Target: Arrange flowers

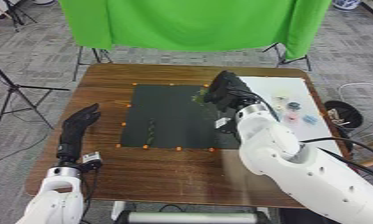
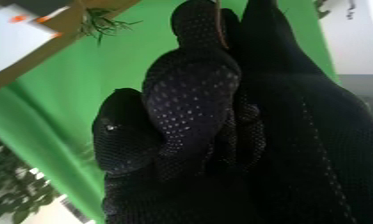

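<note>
Showing just left of the right hand [image 1: 225, 92]: one feathery green sprig [image 1: 200, 96], over the far part of the dark mat [image 1: 169, 112]. The right hand is closed, but can't tell if it is gripping the sprig; glove blocks the contact spot. Right wrist view: sprig sits at the right hand [image 2: 191, 105], stem running out of frame. Second green stem [image 1: 150, 133] lies on the mat, left of the right hand and nearer the robot, so between the two hands. White sheet [image 1: 264, 86] is right of the right hand, with small blossoms on it: pink [image 1: 292, 116], blue [image 1: 309, 120], dark one [image 1: 293, 106]. Those sit close together, apart from the hand. Left hand [image 1: 74, 127] is open, fingers relaxed and pointing away from the robot, over the table [image 1: 102, 175], left of the mat, touching no flower. Orange markers [image 1: 179, 148] edge the mat. Bin [image 1: 344, 111] is past the table edge, right of the right hand. Green cloth [image 1: 196, 25] hangs beyond both hands.
</note>
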